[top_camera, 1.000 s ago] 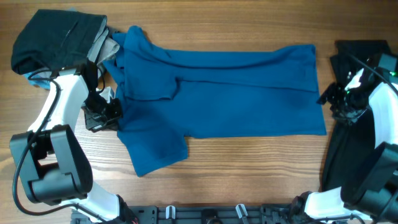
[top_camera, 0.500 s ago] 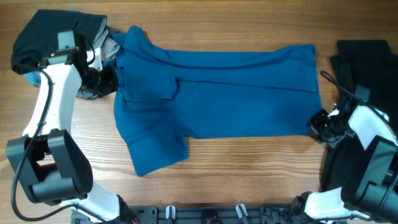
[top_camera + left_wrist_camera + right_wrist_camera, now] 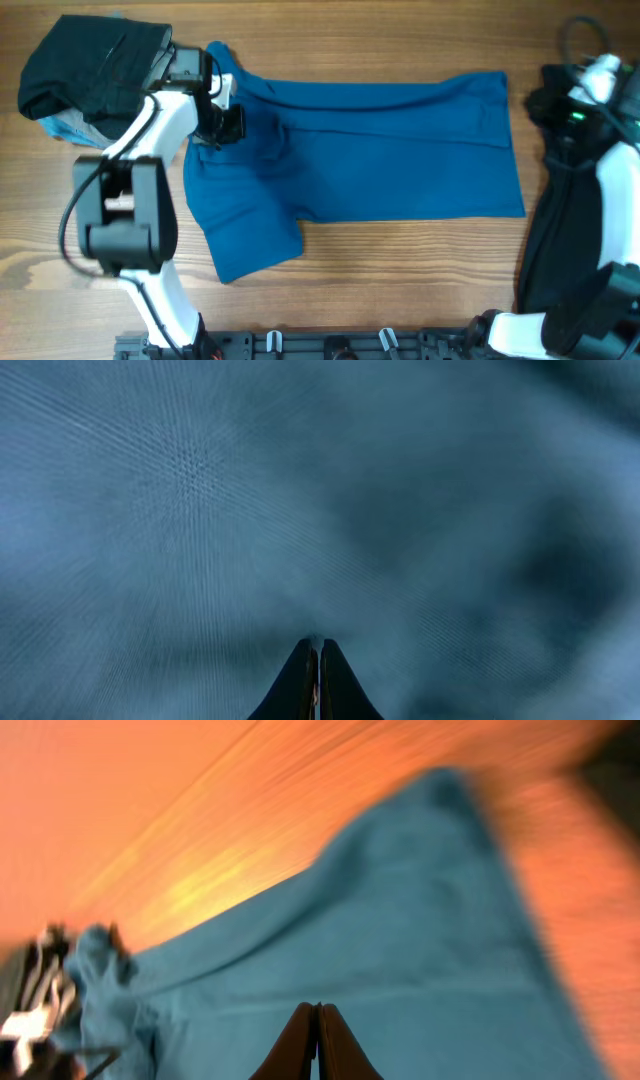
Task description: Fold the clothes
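Observation:
A large royal-blue T-shirt (image 3: 380, 150) lies spread across the middle of the wooden table (image 3: 400, 280), one sleeve pointing toward the front left. My left gripper (image 3: 228, 122) is over its left end near the collar. In the left wrist view that gripper (image 3: 318, 645) is shut, tips right against blue fabric (image 3: 200, 510); no fold shows between the jaws. My right gripper (image 3: 548, 100) is raised at the far right, over a black garment (image 3: 560, 220). In the right wrist view it (image 3: 318, 1008) is shut and empty, with the shirt (image 3: 380, 940) well beyond it.
A heap of black clothes (image 3: 95, 65) sits at the back left corner, with a grey piece (image 3: 176, 72) and a light-blue piece (image 3: 60, 126) showing at its edges. Bare wood runs along the front edge below the shirt.
My left gripper has swung from beside the shirt's left edge onto the shirt near the collar. My right gripper dipped open to the shirt's lower right corner, then rose to the far right and shut.

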You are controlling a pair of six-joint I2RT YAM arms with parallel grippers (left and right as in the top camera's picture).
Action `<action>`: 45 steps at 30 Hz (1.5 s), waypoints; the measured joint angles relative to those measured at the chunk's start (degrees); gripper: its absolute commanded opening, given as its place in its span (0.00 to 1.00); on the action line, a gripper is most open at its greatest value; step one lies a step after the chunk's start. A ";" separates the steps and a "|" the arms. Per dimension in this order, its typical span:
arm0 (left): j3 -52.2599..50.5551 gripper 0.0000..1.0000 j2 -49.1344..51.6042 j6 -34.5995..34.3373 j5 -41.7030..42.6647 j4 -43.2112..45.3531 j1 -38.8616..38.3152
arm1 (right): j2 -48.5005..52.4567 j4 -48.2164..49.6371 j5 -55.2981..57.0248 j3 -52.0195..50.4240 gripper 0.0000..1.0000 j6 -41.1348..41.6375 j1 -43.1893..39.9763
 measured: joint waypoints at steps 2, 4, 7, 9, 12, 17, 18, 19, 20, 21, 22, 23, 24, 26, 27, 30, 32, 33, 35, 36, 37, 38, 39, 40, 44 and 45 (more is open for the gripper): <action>0.59 0.04 1.27 -1.16 -0.09 1.22 0.48 | 4.11 3.96 0.68 -0.02 0.04 0.42 5.75; 0.68 0.04 1.51 -2.03 -0.20 1.60 0.63 | 10.43 9.90 1.01 -0.04 0.04 1.03 10.95; 0.70 0.04 1.57 -2.43 -0.20 1.99 0.63 | 20.09 18.67 0.79 -0.15 0.04 2.51 17.75; 0.72 0.04 1.60 -2.43 -0.20 2.03 0.63 | 25.57 22.56 0.66 -0.20 0.04 5.51 20.92; 0.74 0.04 1.62 -2.45 -0.20 2.05 0.63 | 30.53 27.91 0.46 -0.42 0.12 9.07 22.64; 0.74 0.04 1.62 -2.56 -0.20 2.14 0.63 | 31.32 52.24 4.33 -0.59 0.21 12.50 22.38; 0.74 0.05 1.62 -2.62 -0.20 2.19 0.63 | 31.32 55.01 4.79 -0.55 0.21 13.81 22.01; 0.74 0.08 1.62 -2.64 -0.20 2.19 0.63 | 31.30 55.65 4.90 -0.48 0.22 14.75 21.27; 0.74 0.08 1.62 -2.67 -0.17 2.19 0.63 | 31.26 54.66 4.46 -0.44 0.22 15.26 20.35; 0.74 0.08 1.62 -2.84 -0.07 2.25 0.61 | 31.21 52.11 3.52 -0.37 0.22 15.67 18.69; 0.74 0.06 1.62 -2.86 0.02 2.27 0.57 | 31.02 49.66 2.34 -0.26 0.22 15.74 16.90; 0.74 0.04 1.62 -2.86 0.02 2.27 0.57 | 29.70 42.29 0.37 -0.13 0.20 14.99 15.45; 0.76 0.04 1.62 -2.86 0.02 2.27 0.57 | 28.35 36.52 -0.76 -0.35 0.13 14.40 14.51; 0.90 0.04 1.62 -3.06 0.04 2.32 0.57 | 26.10 26.43 -1.86 -0.17 0.06 12.72 12.90; 0.98 0.04 1.60 -3.08 0.13 2.32 0.59 | 25.49 21.90 -1.31 -0.07 0.05 11.61 12.85; 1.79 0.04 1.07 -3.15 2.78 3.37 0.57 | 25.38 14.67 4.13 -0.28 0.04 9.60 14.05; 2.38 0.04 0.37 -3.28 6.32 7.02 0.39 | 25.66 14.56 6.99 -0.28 0.04 9.14 14.64; 2.71 0.04 0.04 -3.28 7.82 9.27 0.13 | 26.10 14.53 7.72 -0.28 0.04 9.05 14.71; 3.06 0.04 0.00 -3.28 9.81 12.68 -1.16 | 27.12 14.51 8.22 -0.13 0.04 9.05 14.64; 3.06 0.04 0.04 -3.26 10.56 14.73 -2.49 | 27.19 14.40 8.28 -0.02 0.04 9.05 14.64; 3.08 0.04 0.09 -3.26 11.13 15.93 -3.80 | 27.28 14.36 8.33 0.02 0.04 9.05 14.64; 3.08 0.04 0.31 -3.26 11.43 17.05 -4.76 | 27.32 14.34 8.33 0.07 0.04 9.05 14.64; 3.10 0.04 0.83 -3.28 11.69 18.58 -5.68 | 27.34 14.34 8.35 0.09 0.04 9.05 14.64; 3.17 0.04 1.86 -3.26 12.09 19.91 -6.49 | 27.34 14.34 8.37 0.09 0.04 9.05 14.64; 3.15 0.04 8.55 -5.01 12.50 29.35 -6.78 | 27.36 14.36 8.39 0.17 0.04 9.09 14.64; 3.10 0.04 10.54 -6.80 12.70 34.29 -6.54 | 27.41 14.36 8.39 0.20 0.04 9.11 14.64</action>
